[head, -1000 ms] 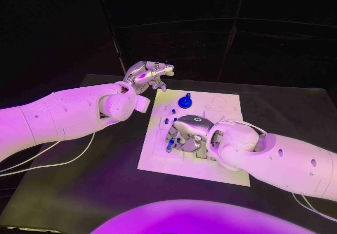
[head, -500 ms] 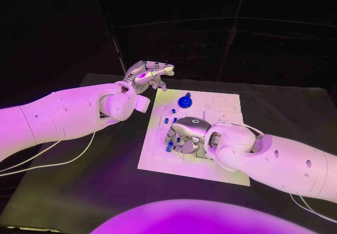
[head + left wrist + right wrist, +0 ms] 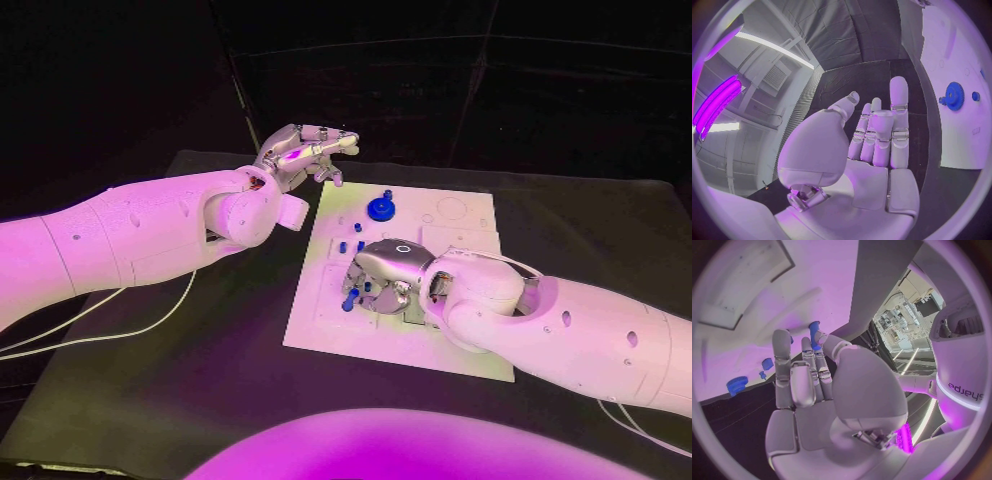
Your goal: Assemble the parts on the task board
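Task board (image 3: 433, 345): flat white rect. plate w/ blue toothed gear (image 3: 379, 209).

Left hand (image 3: 873, 150) empty — fingers (image 3: 899, 107) straight, blue gear (image 3: 954, 96) on task board (image 3: 954, 55)

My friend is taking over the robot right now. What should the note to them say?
Left hand: raised beyond the task board's far left corner, fingers apart, holding nothing.
Right hand: down over the middle of the task board, thumb and fingers around a small blue part.
Blue gear stands near the board's far edge; small blue pieces sit just nearer than it, by the right hand.
Done: gear in place. Left: seat the held part, then whatever pieces remain.
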`<state>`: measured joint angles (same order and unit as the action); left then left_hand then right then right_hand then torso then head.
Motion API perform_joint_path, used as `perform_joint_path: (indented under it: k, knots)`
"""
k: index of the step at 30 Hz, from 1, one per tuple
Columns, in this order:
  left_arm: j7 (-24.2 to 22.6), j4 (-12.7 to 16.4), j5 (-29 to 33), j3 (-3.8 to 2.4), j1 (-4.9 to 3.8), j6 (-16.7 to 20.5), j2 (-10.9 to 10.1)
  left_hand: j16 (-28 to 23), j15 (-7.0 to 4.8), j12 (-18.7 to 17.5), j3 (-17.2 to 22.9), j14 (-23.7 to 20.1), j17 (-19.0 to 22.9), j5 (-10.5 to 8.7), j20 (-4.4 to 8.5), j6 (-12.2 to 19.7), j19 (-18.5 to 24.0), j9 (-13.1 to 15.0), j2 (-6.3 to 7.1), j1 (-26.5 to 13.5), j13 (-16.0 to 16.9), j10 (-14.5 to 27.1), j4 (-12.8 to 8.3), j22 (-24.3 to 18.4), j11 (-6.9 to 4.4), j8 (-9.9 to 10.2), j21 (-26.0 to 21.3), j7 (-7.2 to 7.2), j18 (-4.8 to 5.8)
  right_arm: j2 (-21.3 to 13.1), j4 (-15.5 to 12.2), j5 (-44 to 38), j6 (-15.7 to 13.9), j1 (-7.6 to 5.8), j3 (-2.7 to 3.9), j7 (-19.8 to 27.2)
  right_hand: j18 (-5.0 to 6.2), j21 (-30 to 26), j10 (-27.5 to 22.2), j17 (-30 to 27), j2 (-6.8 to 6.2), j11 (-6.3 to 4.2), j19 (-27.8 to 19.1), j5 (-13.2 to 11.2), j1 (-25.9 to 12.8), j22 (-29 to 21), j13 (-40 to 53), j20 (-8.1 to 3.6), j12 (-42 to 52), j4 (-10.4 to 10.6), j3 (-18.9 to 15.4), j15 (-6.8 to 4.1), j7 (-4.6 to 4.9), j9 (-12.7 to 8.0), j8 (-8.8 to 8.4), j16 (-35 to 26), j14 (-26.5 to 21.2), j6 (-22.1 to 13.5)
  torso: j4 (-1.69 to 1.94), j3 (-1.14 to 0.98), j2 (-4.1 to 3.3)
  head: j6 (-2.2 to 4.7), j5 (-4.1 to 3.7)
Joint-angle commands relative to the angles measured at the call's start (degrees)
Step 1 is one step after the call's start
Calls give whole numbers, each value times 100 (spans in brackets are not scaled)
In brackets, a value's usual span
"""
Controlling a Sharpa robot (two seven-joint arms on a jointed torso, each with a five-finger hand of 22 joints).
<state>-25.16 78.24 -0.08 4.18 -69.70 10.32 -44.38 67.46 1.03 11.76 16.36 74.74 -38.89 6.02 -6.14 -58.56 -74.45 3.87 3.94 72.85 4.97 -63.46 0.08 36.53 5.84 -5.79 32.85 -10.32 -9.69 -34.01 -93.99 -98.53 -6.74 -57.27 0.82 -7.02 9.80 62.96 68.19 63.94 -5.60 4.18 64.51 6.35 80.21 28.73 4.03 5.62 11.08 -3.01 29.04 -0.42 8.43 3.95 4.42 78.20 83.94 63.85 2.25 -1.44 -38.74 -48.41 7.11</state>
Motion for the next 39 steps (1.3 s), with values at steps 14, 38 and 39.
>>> perform_joint_path:
  k: [14,38,39]
  knots:
    - [-30,-20,16,-4,-10,-78,5,34,-12,13,-15,-45,2,6,-32,-10,-6,5,-28,27,-6,37,3,-5,6,-38,-28,33,-74,23,-21,-38,-58,-9,-215,115,30,27,-93,-40,-121,53,-65,97,-142,-23,-39,-7,-102,0,-100,24,66,-21,-87,-20,153,-112,-5,-5,1,-13,10]
    - [-30,-33,16,-4,-9,-108,-9,37,-14,32,6,-56,18,16,-31,-3,-7,2,-77,74,-10,59,1,-10,3,-46,-35,37,-74,-355,-345,606,-1836,-12,-228,607,88,-366,-2140,-1055,-118,379,-419,165,69,-477,44,275,-26,96,-1392,300,127,-46,-105,-497,-177,-2494,-15,-1,7,34,-78]
    - [-32,-32,16,-4,-9,-107,-15,37,-14,32,6,-56,18,16,-31,-3,-7,2,-77,74,-10,59,1,-10,3,-46,-35,37,-74,-433,-409,669,-1905,-14,-227,613,90,-361,-2113,-1040,-101,369,-407,163,83,-477,48,268,12,93,-1397,293,138,-45,-104,-486,-162,-2471,-13,2,9,50,-101]
